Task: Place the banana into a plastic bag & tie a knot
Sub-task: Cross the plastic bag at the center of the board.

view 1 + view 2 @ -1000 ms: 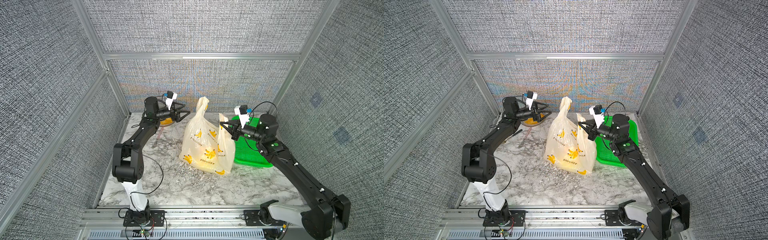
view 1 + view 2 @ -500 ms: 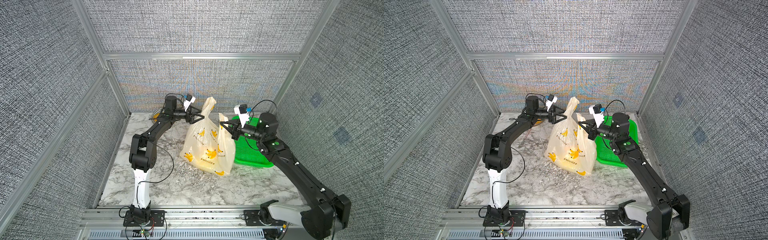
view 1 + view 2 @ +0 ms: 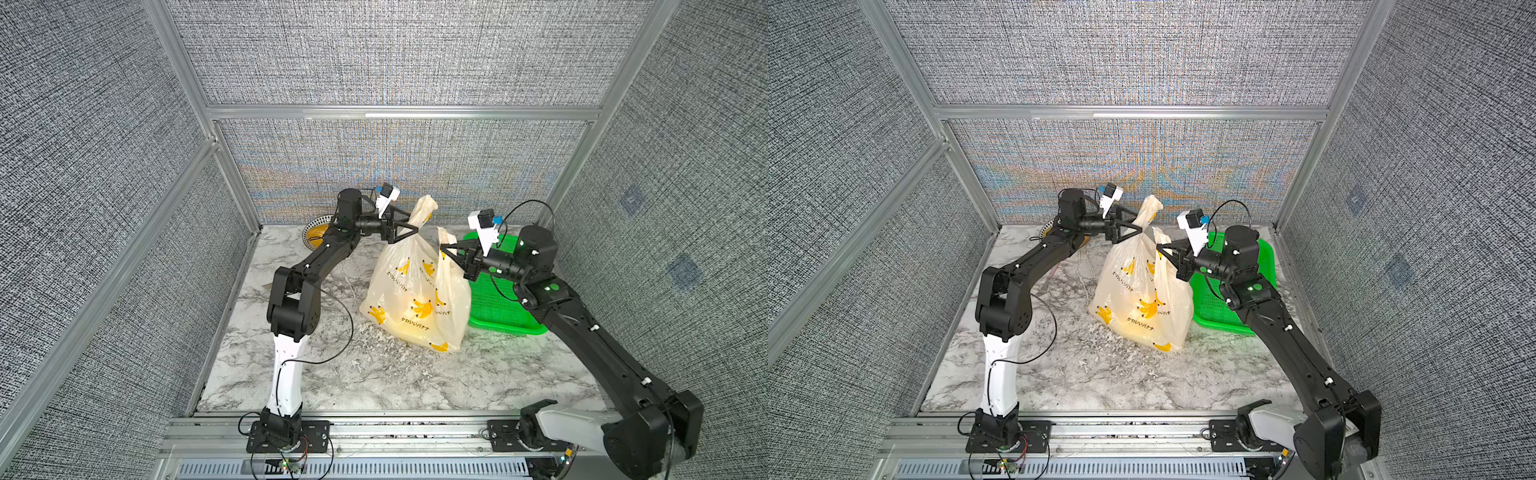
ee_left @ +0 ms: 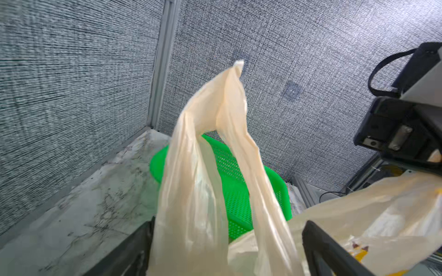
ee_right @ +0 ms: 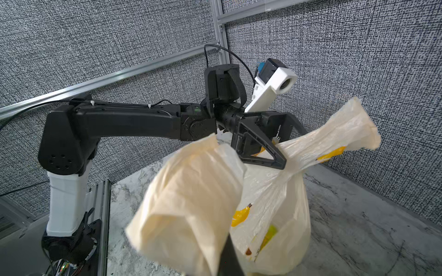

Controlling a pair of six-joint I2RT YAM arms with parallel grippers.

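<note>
Room is widest at 6 o'clock of the bag (image 3: pixel 415 299), where the bare marble table (image 3: pixel 374 386) runs to the front rail (image 3: pixel 415 419); pale scraps (image 3: pixel 386 336) are strewn at the bag's foot. At 3 o'clock the space is taken by a green tray (image 3: pixel 490 316), set against the bag and reaching nearly to the right wall. At 9 o'clock the marble is crossed by the left arm (image 3: pixel 316 262). The back wall stands near at 12 o'clock, and a yellow disc (image 3: pixel 312 232) lies in the corner at 11 o'clock.

The bag is stood upright mid-table, both handles raised and apart. The left gripper (image 3: pixel 413 222) is spread wide, its fingers straddling the far handle (image 3: pixel 424 208); whether the plastic is pressed cannot be told. The right gripper (image 3: pixel 444 251) is clamped on the near handle (image 3: pixel 446 237), which is held up at the bag's 2 o'clock.

A second earlier the left gripper was held over the disc, well apart from the bag; it has since been brought across to the far handle. The right gripper's hold and the bag's place are unchanged.
</note>
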